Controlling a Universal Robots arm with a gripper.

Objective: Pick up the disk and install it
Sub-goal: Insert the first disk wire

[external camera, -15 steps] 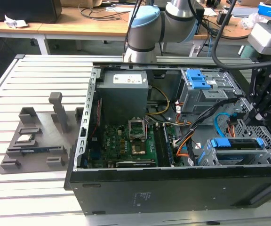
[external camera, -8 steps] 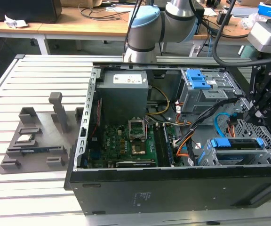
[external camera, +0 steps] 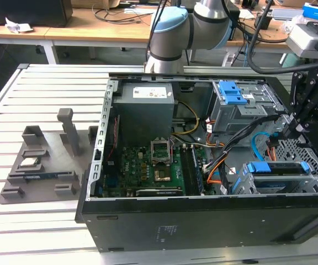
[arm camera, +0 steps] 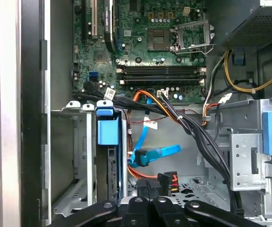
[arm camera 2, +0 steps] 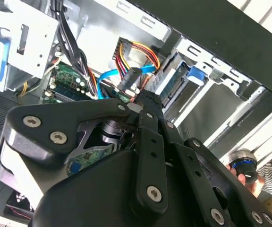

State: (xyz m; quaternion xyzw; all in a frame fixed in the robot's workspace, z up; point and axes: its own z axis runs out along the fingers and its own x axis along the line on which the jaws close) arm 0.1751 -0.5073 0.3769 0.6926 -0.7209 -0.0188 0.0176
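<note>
The disk (external camera: 275, 182) sits edge-up in the lower drive bay at the front corner of the open computer case (external camera: 203, 221), on the exterior view's right, its blue side rail (external camera: 275, 167) on top. In the first wrist view the disk (arm camera: 112, 175) stands in its slot under the blue rail tab (arm camera: 108, 131). The second wrist view shows the disk's (arm camera 2: 171, 82) metal side. My gripper (external camera: 292, 131) hovers just above the case beside that bay. Its fingers (arm camera: 140, 189) are shut, with nothing seen between them, close to the loose blue data cable (arm camera: 150, 155).
Black, orange and blue cables (external camera: 242, 149) run across the case between the motherboard (external camera: 153, 165) and the upper blue-latched drive cage (external camera: 233, 94). A grey power-supply box (external camera: 145, 116) stands at the back. A grey fixture tray (external camera: 37, 165) lies left of the case. A person's hand (arm camera 2: 244, 177) is nearby.
</note>
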